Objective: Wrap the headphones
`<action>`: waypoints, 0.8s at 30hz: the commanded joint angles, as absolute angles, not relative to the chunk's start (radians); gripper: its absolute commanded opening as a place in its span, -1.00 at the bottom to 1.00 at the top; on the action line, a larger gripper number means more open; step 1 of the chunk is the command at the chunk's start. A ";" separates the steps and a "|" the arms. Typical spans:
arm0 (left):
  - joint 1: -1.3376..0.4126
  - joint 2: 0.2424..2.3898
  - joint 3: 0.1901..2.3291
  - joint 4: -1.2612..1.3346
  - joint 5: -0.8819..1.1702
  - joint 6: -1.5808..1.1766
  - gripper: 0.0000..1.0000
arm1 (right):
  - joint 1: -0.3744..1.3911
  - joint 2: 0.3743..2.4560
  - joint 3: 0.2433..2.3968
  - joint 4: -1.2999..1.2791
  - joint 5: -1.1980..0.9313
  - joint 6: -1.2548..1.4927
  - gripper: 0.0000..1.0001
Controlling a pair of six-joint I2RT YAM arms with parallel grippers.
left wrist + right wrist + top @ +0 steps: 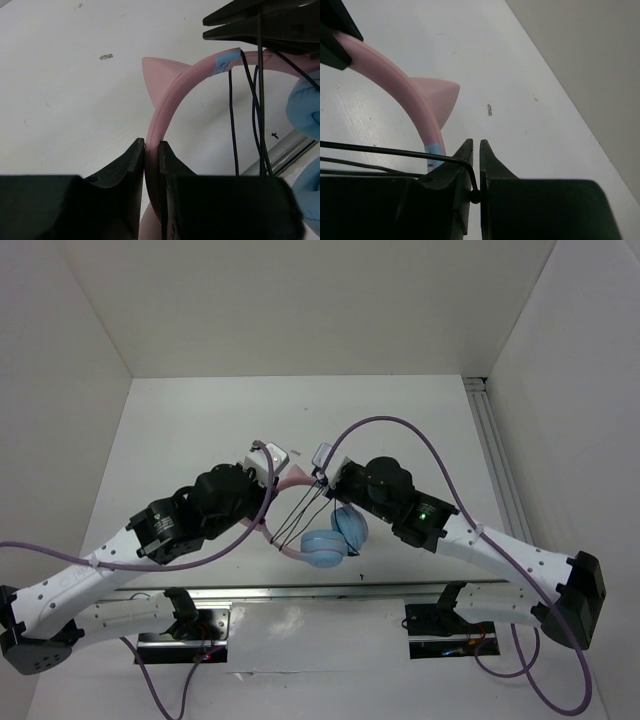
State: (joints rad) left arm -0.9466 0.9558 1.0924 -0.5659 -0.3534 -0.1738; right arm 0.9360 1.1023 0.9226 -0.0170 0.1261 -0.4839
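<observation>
The headphones (322, 540) hang between my two arms above the table: pink cat-eared headband (172, 95), two light blue ear cups (340, 535) and a thin black cord (298, 518) running in several strands across the band. My left gripper (151, 146) is shut on the pink headband just below one cat ear. My right gripper (475, 146) is shut on the black cord (385, 151), which bends down between its jaws. The right gripper (260, 22) shows at the top right of the left wrist view, close above the band.
The white table (300, 420) lies under both arms, with white walls on three sides. A metal rail (495, 455) runs along the right edge. Purple robot cables (400, 430) loop over both arms. A small dark speck (106, 56) lies on the table.
</observation>
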 commanded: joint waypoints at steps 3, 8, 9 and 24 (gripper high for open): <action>-0.968 0.870 1.115 -0.693 -0.193 -0.107 -1.00 | 0.779 1.071 0.871 0.212 0.190 -0.463 -1.00; -0.968 0.836 1.115 -0.693 -0.184 -0.098 -1.00 | 0.695 1.062 0.827 0.272 0.075 -0.454 -1.00; -0.968 0.836 1.115 -0.693 -0.196 -0.098 -1.00 | 0.683 1.062 0.827 0.287 0.063 -0.454 -1.00; -0.968 0.909 1.080 -0.565 -0.258 -0.133 -1.00 | 0.439 1.330 0.965 0.324 -0.064 -0.491 -1.00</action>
State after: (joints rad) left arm -0.9363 0.9485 1.0832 -0.4358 -0.4339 -0.1349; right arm 0.6315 1.2694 0.8745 0.1795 -0.3489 -0.4847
